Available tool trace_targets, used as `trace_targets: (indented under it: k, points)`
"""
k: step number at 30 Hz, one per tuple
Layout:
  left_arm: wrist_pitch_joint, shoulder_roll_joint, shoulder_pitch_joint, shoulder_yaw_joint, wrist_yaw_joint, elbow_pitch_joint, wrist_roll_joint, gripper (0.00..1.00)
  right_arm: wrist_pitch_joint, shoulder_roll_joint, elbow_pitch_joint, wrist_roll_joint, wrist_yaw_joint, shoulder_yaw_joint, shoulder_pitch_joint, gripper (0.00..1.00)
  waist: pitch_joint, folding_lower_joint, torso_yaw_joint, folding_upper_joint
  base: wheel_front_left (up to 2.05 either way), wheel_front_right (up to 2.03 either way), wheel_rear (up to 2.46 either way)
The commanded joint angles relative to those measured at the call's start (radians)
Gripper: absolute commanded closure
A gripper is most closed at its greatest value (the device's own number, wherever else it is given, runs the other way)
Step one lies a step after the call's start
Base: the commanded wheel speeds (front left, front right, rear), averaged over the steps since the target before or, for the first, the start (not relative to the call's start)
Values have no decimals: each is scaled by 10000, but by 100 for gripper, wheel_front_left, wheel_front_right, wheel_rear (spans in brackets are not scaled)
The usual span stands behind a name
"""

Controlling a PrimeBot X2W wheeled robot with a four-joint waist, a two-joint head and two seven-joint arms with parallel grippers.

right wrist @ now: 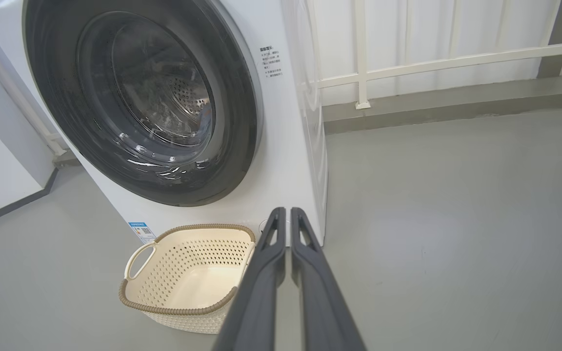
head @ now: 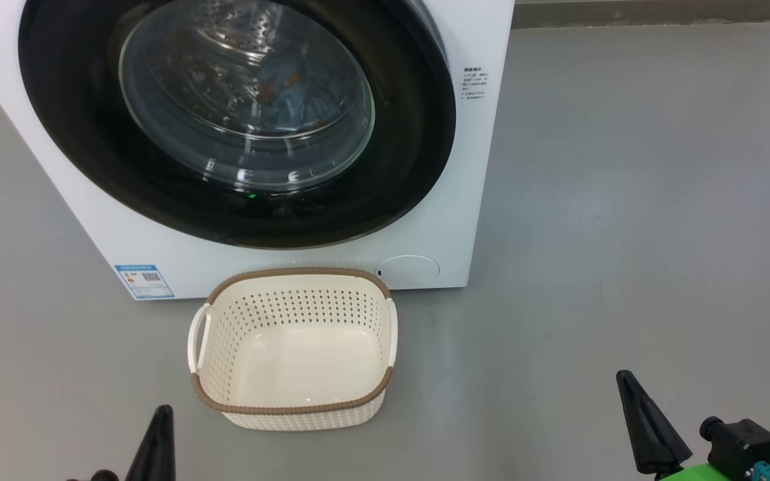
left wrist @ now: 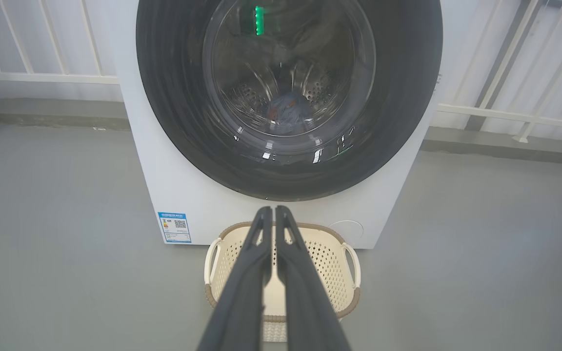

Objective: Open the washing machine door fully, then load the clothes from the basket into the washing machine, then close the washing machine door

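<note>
The white washing machine (head: 425, 220) stands ahead with its round black door (head: 398, 133) closed flat against the front. Through the glass bowl I see light blue clothes (head: 291, 93) lying in the steel drum, also visible as clothes (left wrist: 288, 111) in the left wrist view. The cream basket (head: 295, 401) with a brown rim sits on the floor before the machine, with nothing in it. My left gripper (left wrist: 273, 209) is shut and empty, back from the basket at the lower left (head: 161, 411). My right gripper (right wrist: 288, 210) is shut and empty, off to the basket's right (head: 622, 377).
Grey floor (head: 625, 200) spreads wide to the right of the machine. A white railing (right wrist: 432, 61) and a low kerb run behind. A blue label (head: 144, 280) and a round white cap (head: 408, 268) sit low on the machine's front.
</note>
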Motion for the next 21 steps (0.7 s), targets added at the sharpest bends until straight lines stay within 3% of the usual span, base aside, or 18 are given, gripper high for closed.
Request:
trace_targets:
  k: [1, 4, 8, 21]
  points:
    - [49, 96, -45, 30, 8, -215, -245, 100, 38, -43, -227, 219, -2, -37, -148, 100, -7, 7, -6, 0, 0, 0, 0]
    - [126, 130, -97, 38, 14, -178, -631, 100, 123, -49, -206, 565, -3, -56, -179, 100, -29, 22, -15, 0, 0, 0, 0]
    - [221, 165, -184, 38, 15, -100, -1127, 100, 228, -53, -157, 1014, -5, -76, -237, 100, -18, 2, -26, 0, 0, 0, 0]
    - [523, 251, -460, 43, -3, 150, -2699, 100, 568, -44, -36, 2443, -11, -150, -413, 100, -30, 0, -62, 0, 0, 0, 0]
